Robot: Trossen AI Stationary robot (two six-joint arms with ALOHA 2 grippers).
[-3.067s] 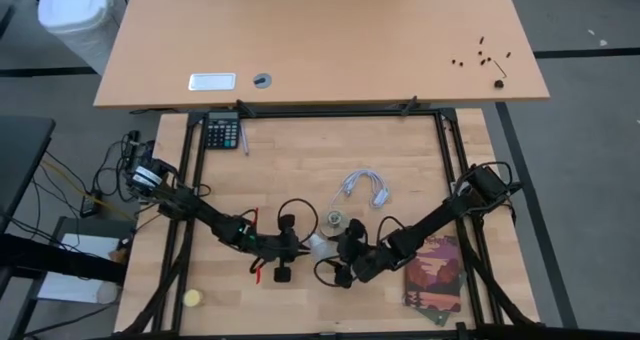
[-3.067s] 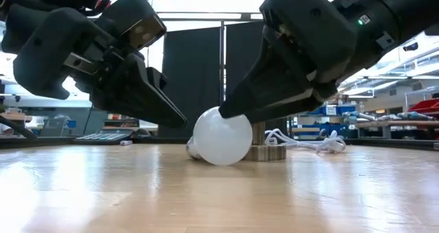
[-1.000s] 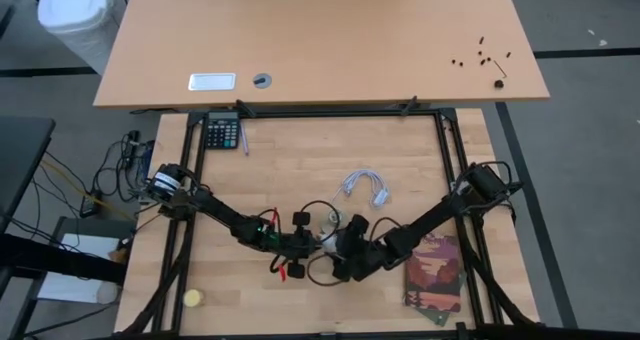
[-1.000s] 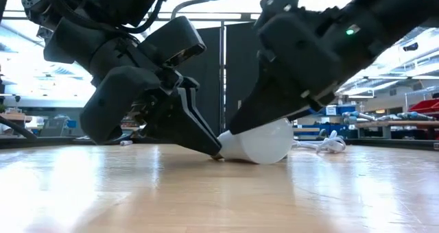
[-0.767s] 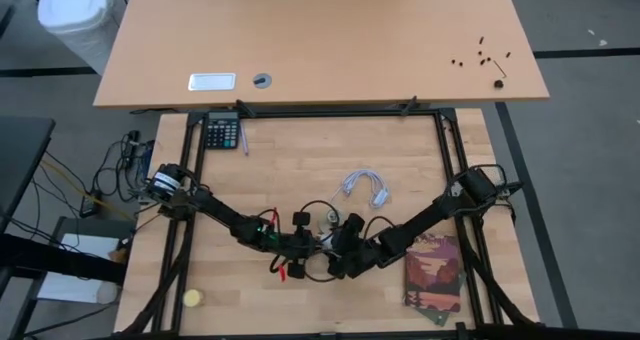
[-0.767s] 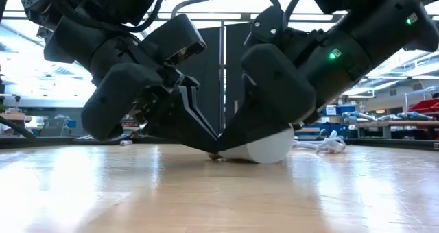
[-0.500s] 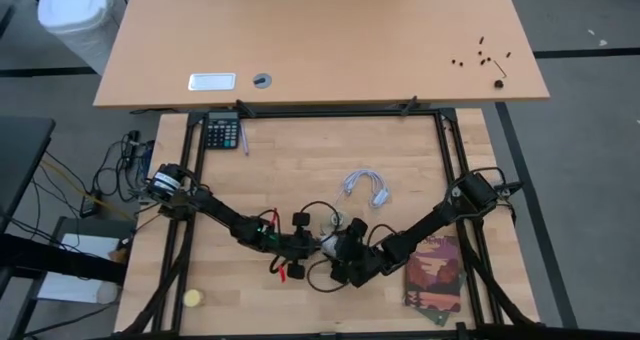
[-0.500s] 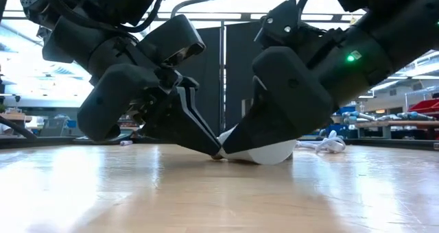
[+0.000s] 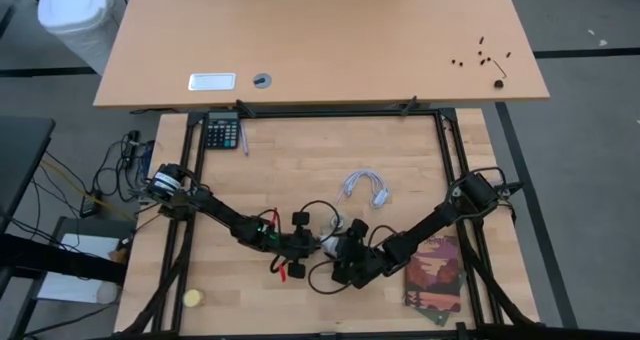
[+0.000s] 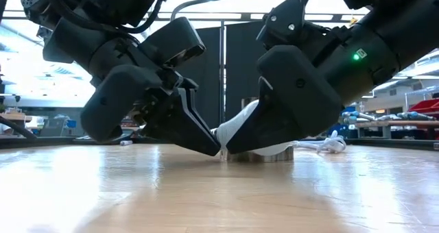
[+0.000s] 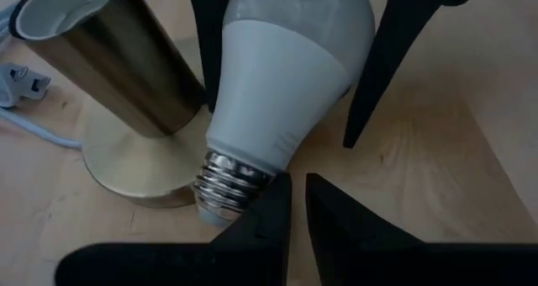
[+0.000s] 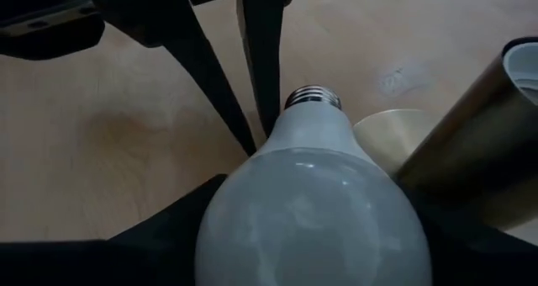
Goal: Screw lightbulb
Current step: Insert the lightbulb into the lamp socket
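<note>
The lightbulb lies low over the wooden table, a little toward 6 o'clock from its middle in the high view, its screw base pointing toward 9 o'clock at the left arm and its round end toward 3 o'clock. The right gripper has its 2 fingers spread around the wide frosted globe, 1 on each side; whether they press on the glass cannot be told. The left gripper sits just beside the threaded base, its 2 fingers nearly pressed together with only a thin slit between them and nothing pinched in it, the tips right at the thread. In the low view both grippers meet tip to tip just above the table, with the white bulb neck between them. A brass socket on a round base stands just beside the bulb, toward 12 o'clock, and a white cable lies farther out at 1 o'clock
</note>
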